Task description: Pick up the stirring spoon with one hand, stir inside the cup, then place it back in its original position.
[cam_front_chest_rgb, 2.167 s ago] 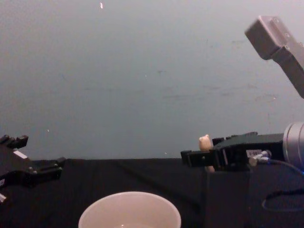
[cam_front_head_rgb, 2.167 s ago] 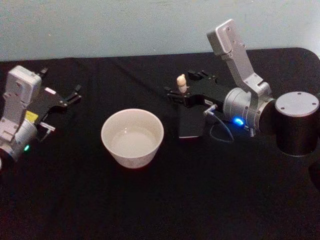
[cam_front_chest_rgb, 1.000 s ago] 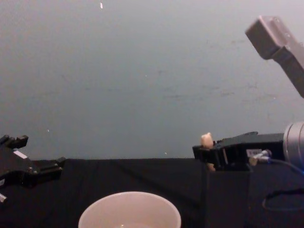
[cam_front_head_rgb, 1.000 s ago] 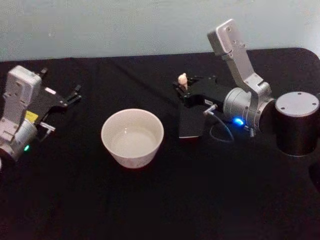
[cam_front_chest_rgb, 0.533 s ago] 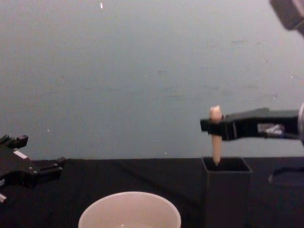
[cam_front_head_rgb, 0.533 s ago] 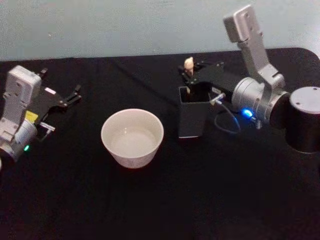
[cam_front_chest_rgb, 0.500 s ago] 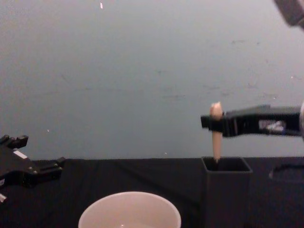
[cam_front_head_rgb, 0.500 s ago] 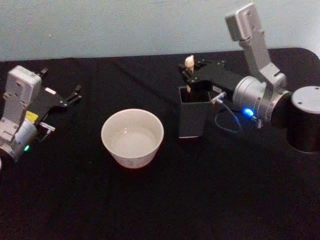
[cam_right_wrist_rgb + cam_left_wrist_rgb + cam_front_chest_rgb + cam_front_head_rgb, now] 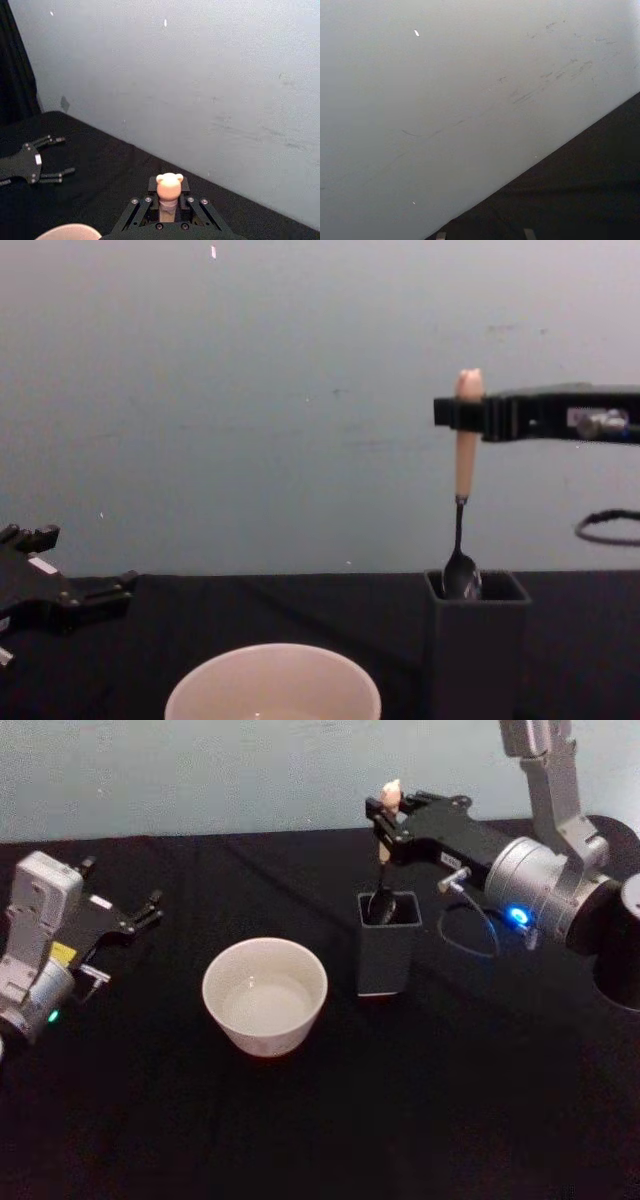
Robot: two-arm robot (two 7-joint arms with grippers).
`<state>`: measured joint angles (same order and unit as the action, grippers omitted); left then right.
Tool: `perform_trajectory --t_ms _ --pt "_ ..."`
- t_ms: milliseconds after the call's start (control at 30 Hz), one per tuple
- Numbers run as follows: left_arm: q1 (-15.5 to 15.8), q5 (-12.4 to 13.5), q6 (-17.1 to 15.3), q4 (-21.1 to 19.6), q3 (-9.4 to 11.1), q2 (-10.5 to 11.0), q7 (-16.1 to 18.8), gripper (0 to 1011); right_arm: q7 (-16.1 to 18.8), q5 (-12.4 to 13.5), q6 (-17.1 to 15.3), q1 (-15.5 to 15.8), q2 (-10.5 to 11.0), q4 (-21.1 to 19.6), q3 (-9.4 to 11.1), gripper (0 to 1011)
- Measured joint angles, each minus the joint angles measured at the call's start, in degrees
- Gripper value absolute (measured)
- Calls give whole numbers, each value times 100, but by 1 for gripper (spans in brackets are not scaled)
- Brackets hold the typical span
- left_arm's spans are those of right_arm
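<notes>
Cream-handled stirring spoon (image 9: pixel 465 465) upright, clamped in right tool (image 9: pixel 463 413), w/ bowl at box (image 9: pixel 478 650) mouth; left tool (image 9: pixel 122 888) parked, jaws apart.

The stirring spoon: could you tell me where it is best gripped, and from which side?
Probably grip the stirring spoon by its cream handle, just under the knob, coming level from the robot's right, as the right gripper does: it hangs upright, and the thin stem looks slippery.

Upright stirring spoon (image 9: pixel 466 455), bowl at box holder (image 9: pixel 478 640) mouth; cup (image 9: pixel 262 1038) beside.
</notes>
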<state>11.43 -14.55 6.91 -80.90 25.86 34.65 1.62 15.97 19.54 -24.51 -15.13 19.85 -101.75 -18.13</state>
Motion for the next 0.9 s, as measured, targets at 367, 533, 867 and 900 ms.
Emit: perform_trajectory --t_ms 367,533,867,900 --pt "0 0 0 0 0 0 0 1001 -42 205 116 -71 5 -154 35 222" --pt "0 0 0 0 0 0 0 1001 -24 301 135 -82 37 -183 2 222" --pt "0 0 0 0 0 0 0 1001 148 597 148 -91 125 -294 -126 218" --pt "0 0 0 0 0 0 0 1001 179 650 143 -95 140 -313 -146 218"
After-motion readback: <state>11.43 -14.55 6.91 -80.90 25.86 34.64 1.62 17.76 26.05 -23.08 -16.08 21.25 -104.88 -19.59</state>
